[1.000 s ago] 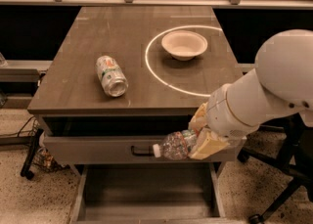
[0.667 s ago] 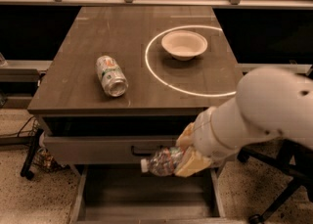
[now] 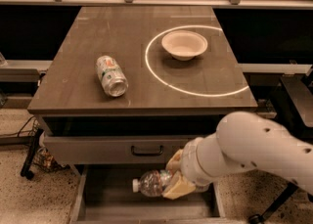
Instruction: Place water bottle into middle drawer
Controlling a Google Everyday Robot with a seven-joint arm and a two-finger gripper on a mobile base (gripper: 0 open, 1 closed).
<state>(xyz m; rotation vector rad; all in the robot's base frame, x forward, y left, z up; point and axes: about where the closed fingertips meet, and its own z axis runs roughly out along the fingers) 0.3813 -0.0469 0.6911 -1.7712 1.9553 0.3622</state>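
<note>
The water bottle (image 3: 152, 183) is clear crinkled plastic with a white cap pointing left. It lies sideways in my gripper (image 3: 177, 176), whose tan fingers (image 3: 180, 187) are shut on its base end. The bottle hangs over the middle drawer (image 3: 108, 198), a pulled-out grey drawer with a flat floor and low side walls, at its right half. My white arm (image 3: 249, 152) comes in from the right. I cannot tell whether the bottle touches the drawer floor.
A closed drawer front with a dark curved handle (image 3: 146, 150) sits just above the open drawer. On the tabletop (image 3: 146, 52) lie a white-and-green can (image 3: 111, 75) on its side and a white bowl (image 3: 184, 44) inside a light ring. Dark equipment (image 3: 298, 96) stands at the right.
My gripper has carried the bottle down from in front of the closed drawer front into the open middle drawer, and a little left.
</note>
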